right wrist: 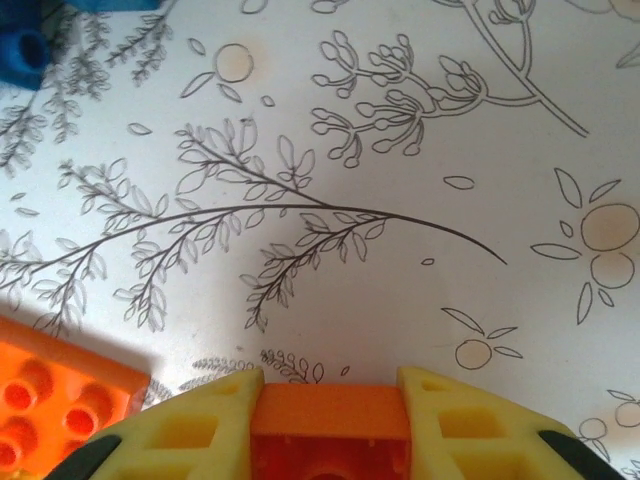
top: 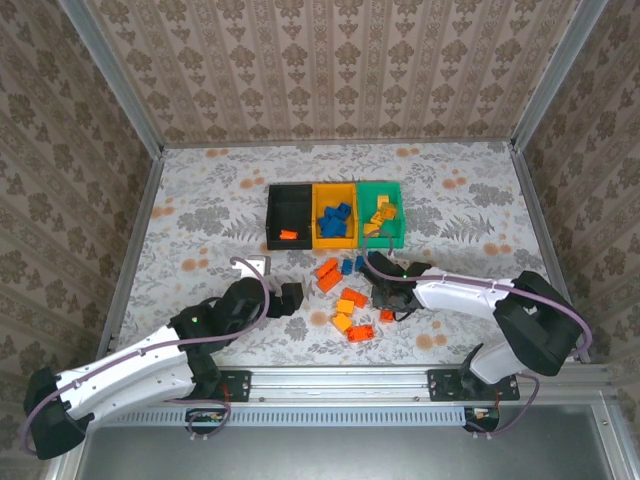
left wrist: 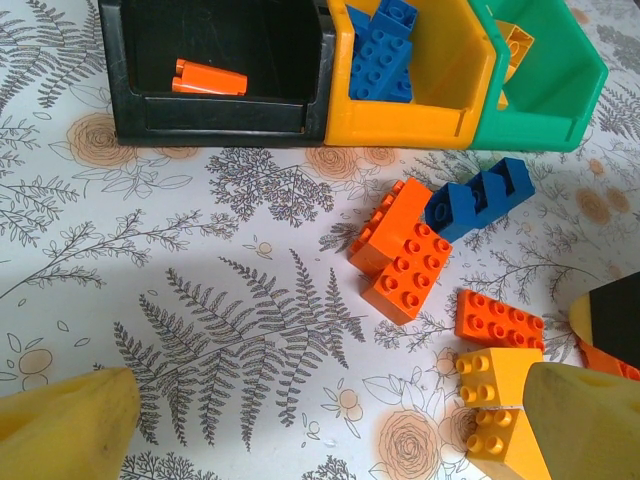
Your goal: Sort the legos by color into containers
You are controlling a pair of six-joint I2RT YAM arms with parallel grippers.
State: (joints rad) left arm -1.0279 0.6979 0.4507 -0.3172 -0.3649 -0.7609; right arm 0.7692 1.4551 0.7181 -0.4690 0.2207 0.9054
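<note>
The orange brick sits between the right fingers, which pinch its two opposite side walls. We judge it light, rigid and smooth: grip it square across flat walls, since a skewed hold could let it slip. A second orange brick lies just left of these fingers. The left fingers stand spread wide and hold nothing; loose legos lie ahead of them, the black bin beyond. The tabletop is flat and leaf-printed. Patterned walls enclose it.

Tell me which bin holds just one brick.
The black bin, leftmost: a lone red-orange brick lies inside, while the yellow bin and green bin hold several.
</note>
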